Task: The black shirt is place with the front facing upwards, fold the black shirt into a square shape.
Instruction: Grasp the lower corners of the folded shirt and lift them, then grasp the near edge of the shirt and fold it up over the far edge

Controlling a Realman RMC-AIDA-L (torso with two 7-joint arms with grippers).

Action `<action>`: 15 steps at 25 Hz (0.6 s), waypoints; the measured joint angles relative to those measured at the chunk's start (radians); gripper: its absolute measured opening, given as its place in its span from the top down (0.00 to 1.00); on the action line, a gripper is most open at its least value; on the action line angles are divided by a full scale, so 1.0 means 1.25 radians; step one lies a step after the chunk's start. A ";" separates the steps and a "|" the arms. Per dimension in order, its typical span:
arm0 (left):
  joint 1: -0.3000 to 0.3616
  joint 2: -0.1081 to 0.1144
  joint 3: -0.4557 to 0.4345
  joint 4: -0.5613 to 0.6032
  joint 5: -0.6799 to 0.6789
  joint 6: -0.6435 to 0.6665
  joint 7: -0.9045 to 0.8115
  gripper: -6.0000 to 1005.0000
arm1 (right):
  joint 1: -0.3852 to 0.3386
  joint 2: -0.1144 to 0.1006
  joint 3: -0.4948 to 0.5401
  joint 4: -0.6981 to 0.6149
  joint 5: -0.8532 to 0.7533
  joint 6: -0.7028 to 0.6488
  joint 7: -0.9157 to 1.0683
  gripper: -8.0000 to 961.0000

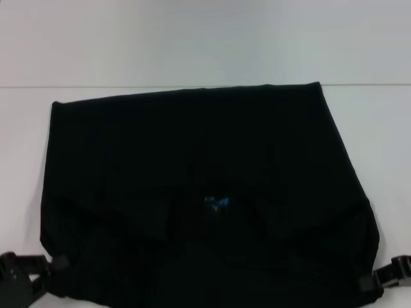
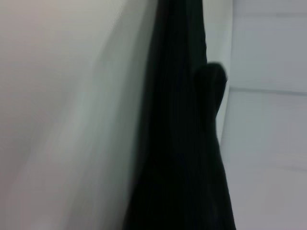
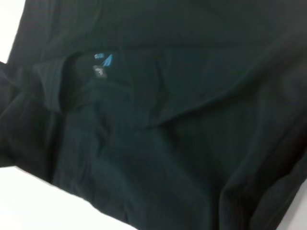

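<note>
The black shirt lies spread over the white table. Its far edge is straight, and its small blue neck label shows near the middle. No lettering shows. My left gripper is at the shirt's near left corner, shut on the cloth. At the near right corner my right gripper is likewise shut on the cloth. The near part of the shirt looks raised between them. In the left wrist view the black shirt hangs as a dark sheet. The right wrist view shows the black shirt, creased, with the label.
White tabletop surrounds the shirt on the left, right and far sides. A pale wall rises behind the table's far edge. No other objects show.
</note>
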 joint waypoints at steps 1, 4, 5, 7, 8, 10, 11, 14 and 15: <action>0.001 0.000 0.000 0.000 0.008 0.009 0.001 0.93 | -0.002 0.001 -0.001 0.000 0.000 -0.009 -0.006 0.93; 0.008 -0.001 -0.003 0.004 0.019 0.033 0.003 0.93 | -0.008 0.001 -0.001 0.002 -0.001 -0.030 -0.017 0.93; 0.012 -0.001 -0.004 0.007 0.020 0.038 0.003 0.93 | -0.012 0.001 -0.002 0.002 -0.001 -0.034 -0.020 0.93; 0.019 -0.001 -0.004 0.012 0.022 0.044 0.004 0.93 | -0.017 0.001 -0.004 0.002 -0.002 -0.039 -0.023 0.93; 0.021 -0.001 -0.004 0.014 0.023 0.046 0.005 0.93 | -0.019 0.001 -0.006 0.001 -0.002 -0.041 -0.024 0.93; 0.023 0.000 -0.003 0.015 0.025 0.048 0.008 0.93 | -0.020 0.001 -0.007 0.000 -0.002 -0.044 -0.027 0.93; 0.023 0.000 -0.003 0.015 0.025 0.048 0.009 0.93 | -0.021 0.001 -0.006 0.000 -0.002 -0.044 -0.029 0.93; 0.007 0.000 -0.014 0.011 0.017 0.047 0.007 0.93 | -0.018 -0.001 0.004 0.006 0.003 -0.045 -0.034 0.93; -0.001 0.000 -0.020 0.010 0.014 0.047 0.007 0.93 | -0.016 -0.003 0.010 0.006 0.007 -0.045 -0.034 0.93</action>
